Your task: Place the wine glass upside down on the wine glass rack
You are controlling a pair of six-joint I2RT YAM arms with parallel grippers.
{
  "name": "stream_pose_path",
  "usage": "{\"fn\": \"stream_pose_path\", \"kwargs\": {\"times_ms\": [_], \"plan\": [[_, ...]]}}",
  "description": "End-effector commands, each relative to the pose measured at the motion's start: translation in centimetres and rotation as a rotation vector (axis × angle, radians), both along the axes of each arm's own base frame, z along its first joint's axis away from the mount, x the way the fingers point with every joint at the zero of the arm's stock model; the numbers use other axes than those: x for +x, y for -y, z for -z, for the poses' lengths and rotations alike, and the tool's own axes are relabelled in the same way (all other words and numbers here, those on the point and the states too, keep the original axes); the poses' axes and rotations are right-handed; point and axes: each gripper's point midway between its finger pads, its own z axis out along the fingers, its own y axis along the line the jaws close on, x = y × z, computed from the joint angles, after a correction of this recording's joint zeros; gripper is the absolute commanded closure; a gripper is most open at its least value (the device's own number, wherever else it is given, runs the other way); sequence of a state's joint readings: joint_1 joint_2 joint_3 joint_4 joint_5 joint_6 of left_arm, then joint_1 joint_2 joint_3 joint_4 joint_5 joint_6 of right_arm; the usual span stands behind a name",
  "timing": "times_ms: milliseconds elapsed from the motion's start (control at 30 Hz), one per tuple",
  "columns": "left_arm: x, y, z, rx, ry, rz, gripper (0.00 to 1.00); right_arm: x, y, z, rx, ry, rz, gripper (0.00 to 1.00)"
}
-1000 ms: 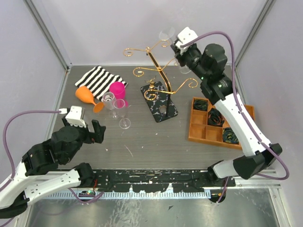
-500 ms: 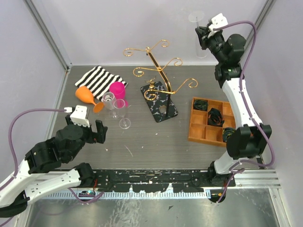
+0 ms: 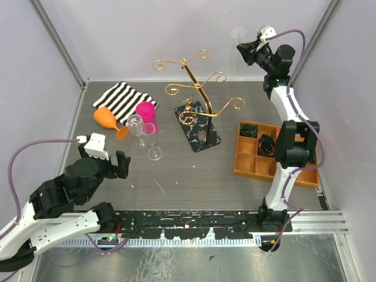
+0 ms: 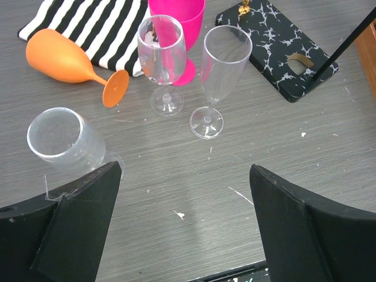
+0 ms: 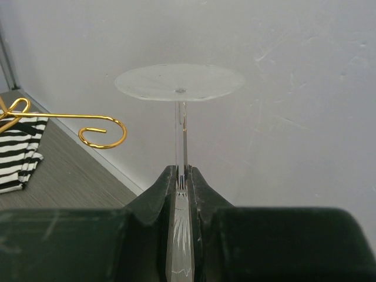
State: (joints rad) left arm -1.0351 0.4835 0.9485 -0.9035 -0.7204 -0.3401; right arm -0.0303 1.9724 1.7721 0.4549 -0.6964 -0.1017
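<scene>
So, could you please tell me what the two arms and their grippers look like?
Both arms are alike: the left arm and right arm have white link shells with black joints. A mauve cable loops to a small white box at each wrist. The left gripper and right gripper have dark, matte, wedge-shaped fingers. I can read no markings.

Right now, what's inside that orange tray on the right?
Several compartments of the orange tray hold dark coiled items; what they are is unclear. The right arm hides the compartments beneath it.
</scene>
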Motion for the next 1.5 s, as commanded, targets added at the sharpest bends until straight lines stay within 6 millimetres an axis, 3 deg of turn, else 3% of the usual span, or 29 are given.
{"fn": "stream_pose_path", "kwargs": {"times_ms": [0,200,467,767,1233,1300,1467], "plan": [[0.2,-0.5,-0.6,-0.02,0.034,-0.027,0.02,-0.8,-1.2,-3.7,0.003,0.148,-0.09,0.99],[0.0,-0.7,-0.7,-0.024,0.01,-0.034,0.02,0.4,-1.8,-0.4,0.035,0.11,-0.157,1.0],[0.2,-0.9,0.1,-0.003,-0.008,-0.063,0.02,-0.6,-3.8,1.3,0.123,0.164,-0.343,1.0],[0.5,-1.0,0.4,0.037,-0.015,-0.09,0.02,0.8,-4.3,4.2,0.151,0.131,-0.396,1.0],[0.7,-1.2,0.5,0.039,-0.008,-0.106,0.02,-0.2,-7.7,5.0,0.151,0.132,-0.527,1.0],[0.7,-1.1,0.5,0.041,-0.008,-0.098,0.02,0.0,-8.3,6.2,0.157,0.111,-0.541,1.0],[0.8,-0.8,0.6,0.047,-0.008,-0.09,0.02,-0.6,-9.5,6.4,0.176,0.113,-0.581,1.0]]}}
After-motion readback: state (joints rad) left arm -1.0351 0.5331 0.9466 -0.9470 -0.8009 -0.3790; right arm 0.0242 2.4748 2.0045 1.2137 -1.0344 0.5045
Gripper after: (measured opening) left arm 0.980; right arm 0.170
